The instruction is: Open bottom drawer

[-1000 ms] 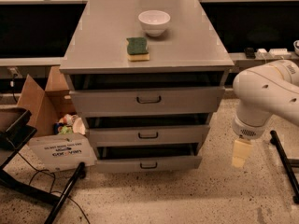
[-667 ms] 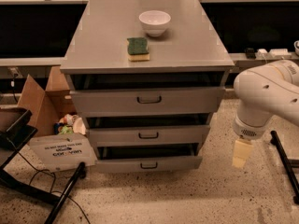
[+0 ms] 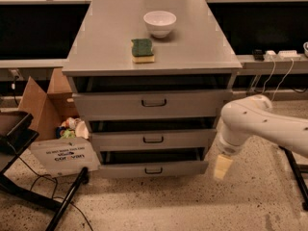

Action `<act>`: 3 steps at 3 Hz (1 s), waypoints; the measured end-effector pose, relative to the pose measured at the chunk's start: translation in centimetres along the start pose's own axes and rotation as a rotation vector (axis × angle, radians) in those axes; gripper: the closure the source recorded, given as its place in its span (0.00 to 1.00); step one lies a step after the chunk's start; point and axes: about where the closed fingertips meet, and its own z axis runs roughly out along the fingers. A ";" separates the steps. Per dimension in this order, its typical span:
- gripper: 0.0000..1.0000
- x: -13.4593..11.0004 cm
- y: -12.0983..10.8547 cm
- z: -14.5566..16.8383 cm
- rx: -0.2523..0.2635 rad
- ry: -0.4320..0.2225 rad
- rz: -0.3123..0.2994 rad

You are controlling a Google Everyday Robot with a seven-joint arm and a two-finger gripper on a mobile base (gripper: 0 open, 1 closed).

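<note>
The grey cabinet [image 3: 149,42] has three drawers stacked one above the other. The bottom drawer [image 3: 125,170] is the slimmest front, just above the floor, with a small dark loop handle [image 3: 154,170]. A dark gap shows above its front. My gripper [image 3: 222,166] hangs from the white arm [image 3: 260,124] to the right of the cabinet, pointing down. It is level with the bottom drawer's right end and just beside it, well right of the handle. It holds nothing that I can see.
The mid-height drawer [image 3: 120,141] and the tallest drawer [image 3: 110,105] sit above. A white bowl [image 3: 160,23] and a green sponge [image 3: 143,49] rest on the cabinet top. A cardboard box [image 3: 45,114] with printing on its side stands at the left. A black stand leg [image 3: 296,177] is at the right.
My arm and gripper have moved left and down, closer to the right end of the bottom drawer. The drawers have not moved.
</note>
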 end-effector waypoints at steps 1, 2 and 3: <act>0.00 -2.2 -1.9 7.0 -0.008 -0.047 -0.046; 0.00 -3.5 -2.9 13.1 -0.037 -0.060 -0.072; 0.00 -3.5 -2.9 13.1 -0.037 -0.060 -0.072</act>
